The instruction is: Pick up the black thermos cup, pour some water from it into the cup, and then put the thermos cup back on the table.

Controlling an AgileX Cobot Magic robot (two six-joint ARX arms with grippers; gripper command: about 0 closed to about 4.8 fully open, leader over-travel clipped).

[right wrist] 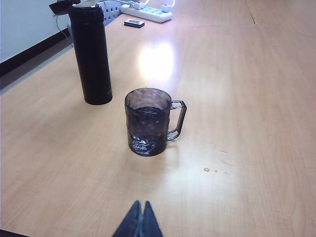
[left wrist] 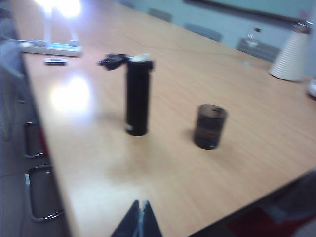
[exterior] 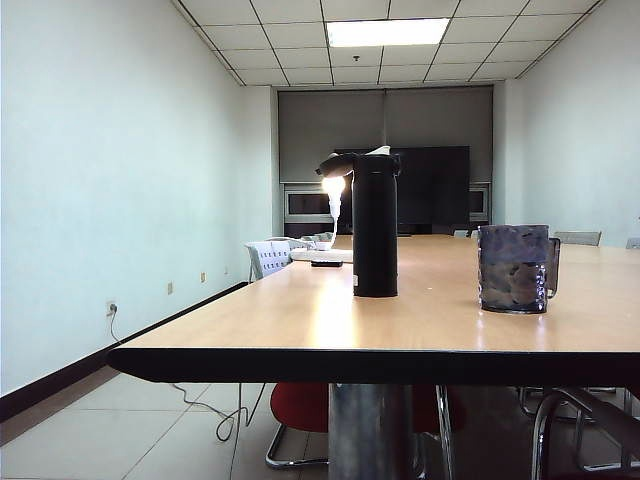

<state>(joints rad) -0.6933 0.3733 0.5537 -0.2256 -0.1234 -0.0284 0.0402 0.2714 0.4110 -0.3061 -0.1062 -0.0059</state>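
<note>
The black thermos cup [exterior: 375, 226] stands upright on the table [exterior: 300, 320], its flip lid hanging open to one side. The dark translucent cup [exterior: 514, 268] sits to its right, handle pointing right, with some water in it [right wrist: 147, 123]. Neither arm shows in the exterior view. In the left wrist view, my left gripper [left wrist: 140, 204] is shut and empty, high above the table's near edge, well back from the thermos cup [left wrist: 137, 96] and the cup [left wrist: 210, 126]. My right gripper [right wrist: 140, 204] is shut and empty too, hovering short of the cup, with the thermos cup [right wrist: 90, 54] beyond.
A white power strip [right wrist: 147, 12] and a small dark device [right wrist: 134, 22] lie farther back on the table by a lit lamp [exterior: 333, 190]. A ribbed white cone [left wrist: 292, 54] stands at the far side. Water droplets [right wrist: 212, 170] mark the wood near the cup. Chairs [exterior: 300, 410] stand under the table.
</note>
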